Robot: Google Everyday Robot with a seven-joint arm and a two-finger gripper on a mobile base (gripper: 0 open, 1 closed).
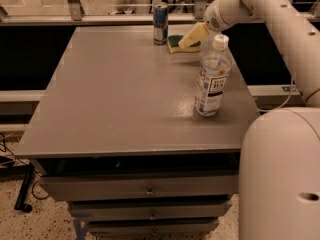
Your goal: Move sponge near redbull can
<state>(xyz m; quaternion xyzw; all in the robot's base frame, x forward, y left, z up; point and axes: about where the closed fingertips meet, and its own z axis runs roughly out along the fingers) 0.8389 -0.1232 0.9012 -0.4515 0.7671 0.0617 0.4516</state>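
Observation:
The sponge [176, 44], dark green on top with a yellow base, lies flat at the far edge of the grey table [125, 99]. It sits just to the right of the redbull can [160, 23], a small gap between them. The can stands upright, blue and silver. My gripper [193, 36] reaches in from the upper right and is moving up and away from the sponge's right end, hiding that part of it.
A clear plastic water bottle [213, 77] with a white cap stands upright on the right side of the table, in front of the sponge. My white arm [280, 14] and base [280, 174] fill the right side. Drawers sit under the table's front edge.

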